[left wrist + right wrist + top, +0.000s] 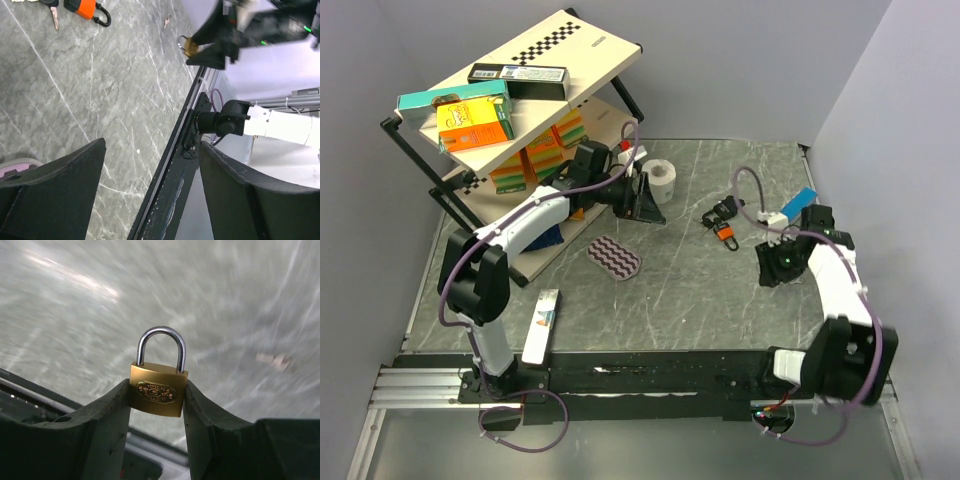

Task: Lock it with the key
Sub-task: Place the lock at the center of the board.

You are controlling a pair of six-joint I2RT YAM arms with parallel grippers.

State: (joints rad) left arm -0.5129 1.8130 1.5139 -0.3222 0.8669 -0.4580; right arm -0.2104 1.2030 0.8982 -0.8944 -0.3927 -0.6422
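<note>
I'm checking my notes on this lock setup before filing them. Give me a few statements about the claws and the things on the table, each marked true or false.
1. The right claw grips a brass padlock. True.
2. The left claw holds a key. False: its jaws stand apart with nothing between them.
3. An orange padlock lies on the table. True.
4. The paper roll stands on the shelf. False: it stands on the table, beside the left arm.
</note>
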